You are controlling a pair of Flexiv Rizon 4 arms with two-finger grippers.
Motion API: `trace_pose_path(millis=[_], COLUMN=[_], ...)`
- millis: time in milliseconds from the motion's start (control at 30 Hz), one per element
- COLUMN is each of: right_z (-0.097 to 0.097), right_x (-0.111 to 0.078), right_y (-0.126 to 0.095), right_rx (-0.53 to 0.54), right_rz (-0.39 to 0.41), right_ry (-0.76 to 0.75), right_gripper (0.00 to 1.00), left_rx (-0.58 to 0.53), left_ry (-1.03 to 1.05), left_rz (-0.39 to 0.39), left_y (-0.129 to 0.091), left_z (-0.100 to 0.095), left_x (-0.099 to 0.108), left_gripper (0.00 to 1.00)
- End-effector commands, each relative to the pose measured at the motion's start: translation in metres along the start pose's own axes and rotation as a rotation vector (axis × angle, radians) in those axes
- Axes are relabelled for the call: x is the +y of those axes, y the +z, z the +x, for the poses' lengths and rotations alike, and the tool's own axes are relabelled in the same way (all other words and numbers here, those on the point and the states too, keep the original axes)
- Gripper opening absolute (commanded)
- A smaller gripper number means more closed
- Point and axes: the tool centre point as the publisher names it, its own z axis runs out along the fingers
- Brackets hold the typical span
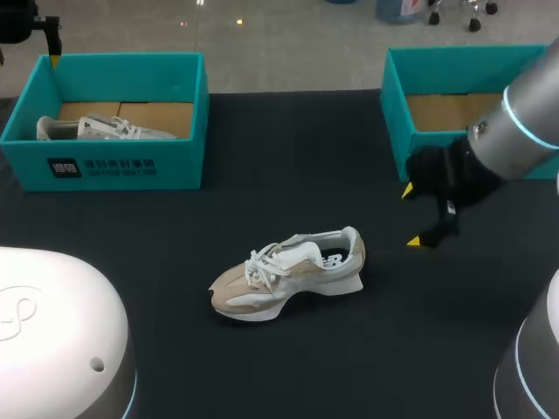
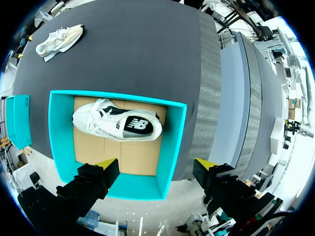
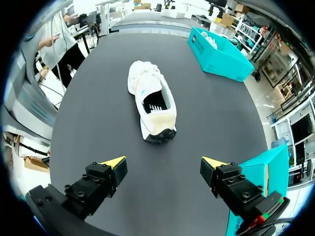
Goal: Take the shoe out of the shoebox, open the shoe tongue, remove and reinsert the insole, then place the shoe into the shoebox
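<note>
A beige and white shoe [image 1: 288, 272] lies on its sole in the middle of the black table, toe to the left, laces tied. In the right wrist view its heel [image 3: 157, 129] faces my right gripper [image 3: 164, 162], which is open and hovers a short way behind it. In the head view this gripper [image 1: 412, 216] hangs to the shoe's right. A teal shoebox [image 1: 131, 166] at the back left holds a white shoe [image 2: 118, 125]. My left gripper [image 2: 156, 164] is open above that box's far rim, with nothing between its fingers.
A second teal shoebox [image 1: 397, 87] stands at the back right with only its cardboard floor showing, just behind my right arm. Rounded white robot housings fill the front left corner [image 1: 52, 323] and front right corner [image 1: 524, 367].
</note>
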Motion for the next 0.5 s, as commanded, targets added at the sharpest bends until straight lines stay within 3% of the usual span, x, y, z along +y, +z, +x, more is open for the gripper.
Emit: trace_pose_path(millis=[33, 267, 400, 500], right_z=[0.002, 0.003, 0.004, 0.006], right_x=[-0.026, -0.043, -0.05, -0.052], right_y=[0.001, 0.008, 0.011, 0.015], right_rx=[0.045, 0.036, 0.052, 0.052], right_rz=[-0.554, -0.706, -0.794, -0.729], right_ry=[0.071, 0.101, 0.027, -0.017], right_gripper=[1.0, 1.0, 1.0, 1.0], left_rx=[0.003, 0.003, 0.003, 0.003], left_ry=[0.0, 0.0, 0.0, 0.0], left_rz=[0.0, 0.0, 0.0, 0.0], left_y=[-0.001, -0.001, -0.001, -0.001], left_z=[0.0, 0.0, 0.0, 0.0], left_x=[0.0, 0.0, 0.0, 0.0], left_gripper=[1.0, 1.0, 1.0, 1.0])
